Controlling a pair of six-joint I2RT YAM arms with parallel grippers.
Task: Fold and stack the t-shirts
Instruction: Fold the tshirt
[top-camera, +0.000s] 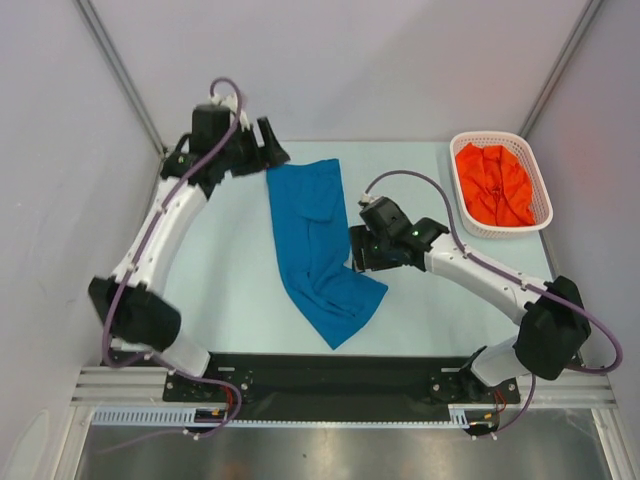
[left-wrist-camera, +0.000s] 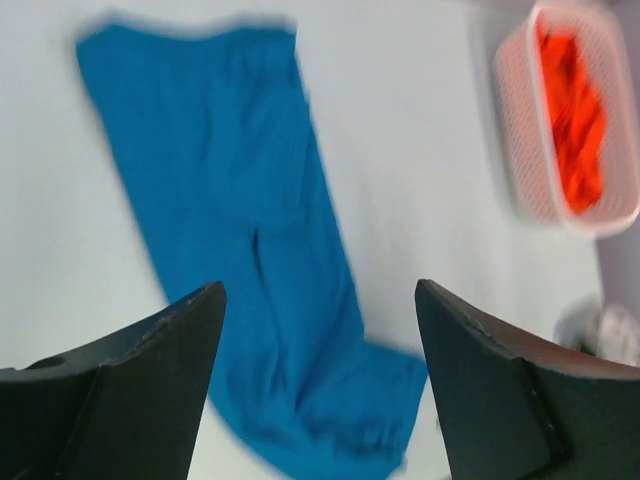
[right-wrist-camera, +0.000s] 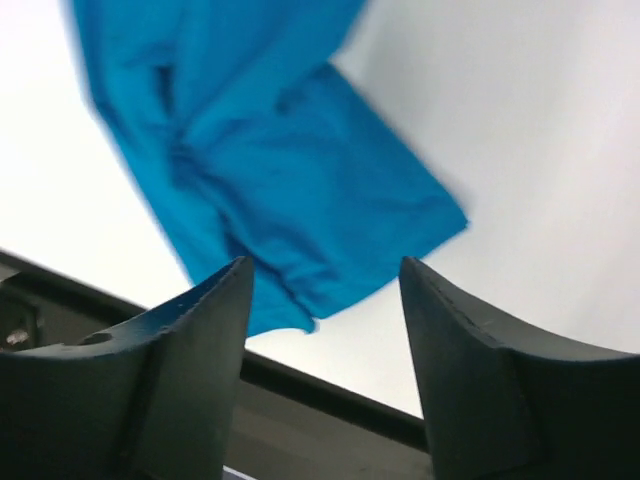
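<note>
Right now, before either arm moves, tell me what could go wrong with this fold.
1. The blue t-shirt lies in bunched layers; the open right tool at its edge may pinch only the top layer and undo the fold.
2. Its near corner sits close to the black base strip; a pull that way could drag it off the table.
3. The orange-red t-shirt is crumpled in the basket; lifting it might drag the basket along.

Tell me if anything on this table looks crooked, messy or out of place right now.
The blue t-shirt lies as a long strip slanted across the table, its near end bunched and wrinkled. The orange-red t-shirt sits crumpled in the white basket, unfolded. Nothing looks spilled or damaged.
</note>
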